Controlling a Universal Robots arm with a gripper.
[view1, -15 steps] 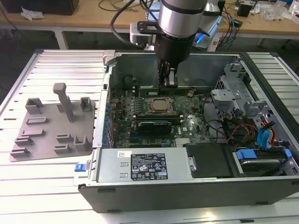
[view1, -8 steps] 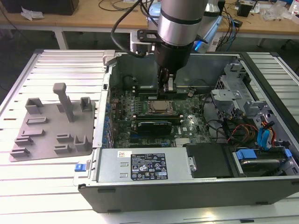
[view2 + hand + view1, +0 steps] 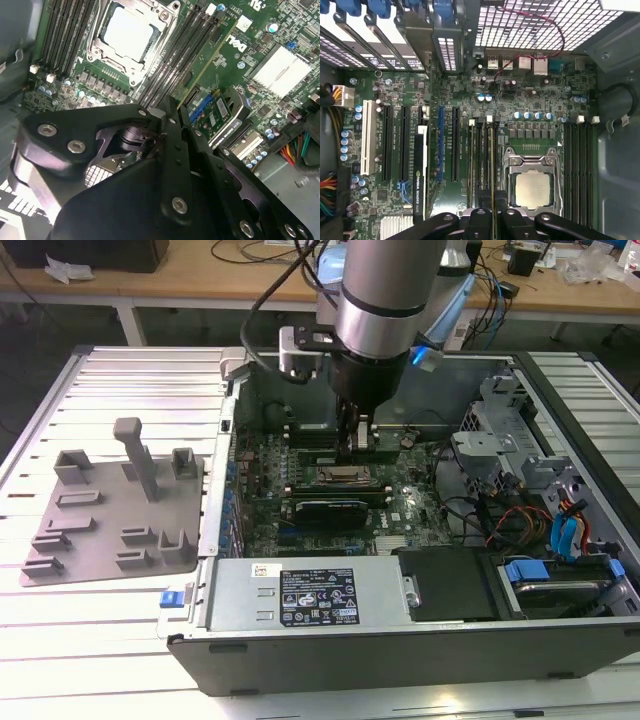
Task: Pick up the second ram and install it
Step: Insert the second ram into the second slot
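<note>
First wrist view: the gripper (image 3: 492, 220) is clamped on the second ram (image 3: 492, 170), held on edge in the air above the slots just beside the processor (image 3: 532, 189), its long axis parallel to them.

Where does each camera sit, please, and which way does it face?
Exterior view: off the arm, raised beside the open case, looking down into it; shows the arm and claw.
First wrist view: on the wrist, facing straight onto the motherboard; shows the claw.
Second wrist view: on the wrist, looking obliquely past the claw at the motherboard.
Shared: both wrist views show the processor and the ram in the claw.
</note>
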